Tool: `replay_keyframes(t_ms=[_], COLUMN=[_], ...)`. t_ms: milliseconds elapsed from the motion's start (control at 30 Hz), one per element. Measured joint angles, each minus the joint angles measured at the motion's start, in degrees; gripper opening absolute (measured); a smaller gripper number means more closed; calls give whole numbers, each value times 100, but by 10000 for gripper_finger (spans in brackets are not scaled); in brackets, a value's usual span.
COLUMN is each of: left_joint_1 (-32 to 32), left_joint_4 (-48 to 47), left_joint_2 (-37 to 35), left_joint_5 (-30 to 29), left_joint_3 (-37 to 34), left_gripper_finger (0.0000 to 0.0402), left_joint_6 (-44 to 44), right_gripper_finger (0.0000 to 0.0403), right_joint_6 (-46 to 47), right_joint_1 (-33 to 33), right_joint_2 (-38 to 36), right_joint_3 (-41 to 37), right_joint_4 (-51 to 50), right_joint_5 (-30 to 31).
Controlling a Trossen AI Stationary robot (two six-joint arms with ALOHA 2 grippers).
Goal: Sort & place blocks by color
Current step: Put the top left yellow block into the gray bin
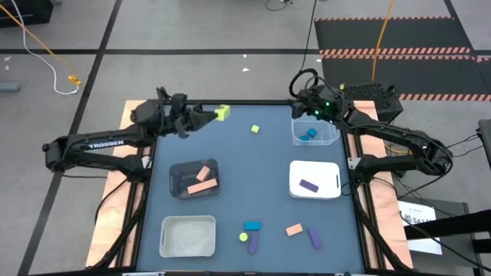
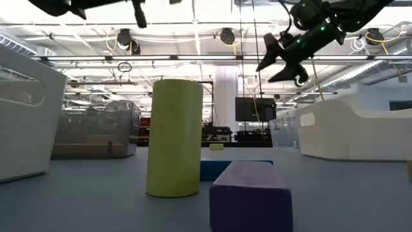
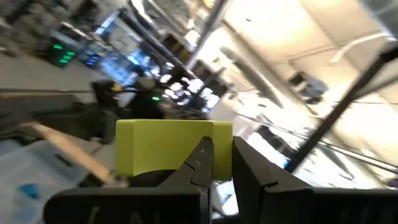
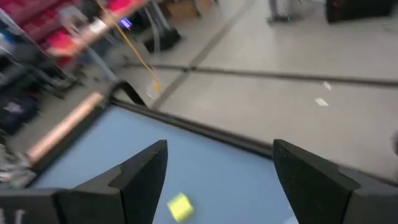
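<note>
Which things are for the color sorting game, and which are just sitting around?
For the job: left tool holding a yellow-green block; small yellow-green cube; salmon bars; purple bar; blue pieces; right tool, open.

Lying about: orange cable; striped floor mat.

Two dark, slender jointed arms, white TROSSEN lettering along the left arm [image 1: 100, 145], green lights glowing on the right arm's wrist [image 1: 321, 106] beside a looped black cable, black wedge-shaped fingers [image 4: 140, 177] with angular tips
</note>
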Motion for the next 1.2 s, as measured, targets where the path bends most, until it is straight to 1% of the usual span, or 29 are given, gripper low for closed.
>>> replay_keyframes(t_ms=[133, 233, 333, 400, 467, 533, 600, 667, 767, 933, 1000, 1067, 1200], left_joint_1=[-479, -890, -1319, -1582, -1851, -2184, -2561, -2982, -3648, -4794, -5159, -5443, -5752], left_joint_4=[189, -65, -431, -834, -1340, -1906, -2536, -3127, -3863, -4720, -5199, -5627, -6353], left_joint_2=[0, 8, 4, 1, -10, -37, -45, -56, -63, -64, -60, -60, -58], left_joint_5=[-24, -13, 275, 590, 893, 1034, 1053, 1019, 840, 699, 445, 134, 65], left_joint_3=[0, 0, 0, 0, 0, 0, 0, -2, 0, 0, 0, 0, 0], left_gripper_finger=[30, 30, 30, 30, 31, 35, 36, 35, 32, 36, 39, 39, 35], left_joint_6=[-2, -7, -200, -552, -1038, -1474, -1898, -2369, -3142, -4276, -4828, -5402, -6060], right_gripper_finger=[279, 279, 279, 279, 279, 279, 279, 279, 279, 279, 279, 279, 279], right_joint_6=[62, 66, 83, 100, 21, -34, -107, -111, -182, -717, -799, -738, -759], right_joint_1=[218, 442, 698, 897, 1079, 1252, 1419, 1606, 1853, 2140, 2186, 2221, 2315], right_joint_2=[0, 0, 1, 0, -2, 0, 0, 0, 0, 33, 86, 154, 278], right_joint_3=[-307, -527, -724, -775, -781, -783, -783, -783, -785, -785, -788, -788, -788], right_joint_4=[1033, 1772, 2401, 2704, 2760, 2782, 2793, 2785, 2785, 2729, 2693, 2660, 2390], right_joint_5=[1, 1, -1, -14, -234, -597, -959, -1146, -1177, -1171, -1163, -1156, -1148])
